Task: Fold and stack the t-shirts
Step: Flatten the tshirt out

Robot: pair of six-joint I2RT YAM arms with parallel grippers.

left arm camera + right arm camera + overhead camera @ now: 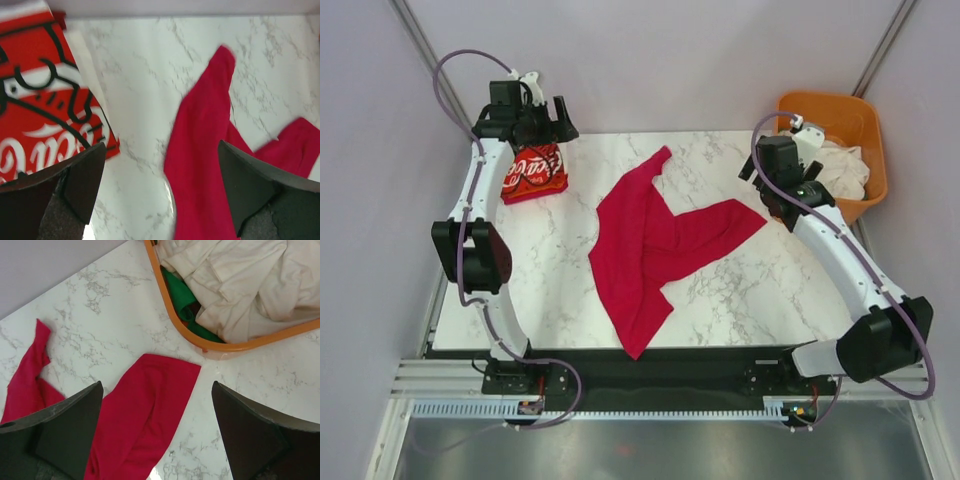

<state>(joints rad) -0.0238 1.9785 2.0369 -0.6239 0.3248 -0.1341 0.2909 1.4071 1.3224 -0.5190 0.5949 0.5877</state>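
Altogether, three groups of shirts show. One plain crimson t-shirt point(650, 245) lies crumpled and partly spread across the middle of the marble table point(740, 290), one end pointing to the far edge, another toward the near edge, and a flap reaching right. One Coca-Cola t-shirt point(535, 172), red with white script, sits folded into a small packet at the far left corner, well apart from the crimson one. A heap of off-white shirts point(240, 285) fills the single orange tub point(175, 327) at the far right corner; how many are in the heap cannot be told. One green cloth point(182, 297) is tucked under them against the tub wall.

Two arms are in view. The left arm runs up the left edge of the table, elbow bent outward, its wrist above the far left corner. The left gripper point(161, 145) hangs with its fingers spread wide and nothing between them; in its wrist view the folded packet lies to one side and the crimson shirt to the other. The right arm slants from its base toward the tub, its wrist just beside the tub's near wall. The right gripper point(157, 384) is likewise spread apart and empty, above bare marble and the crimson shirt's right flap.
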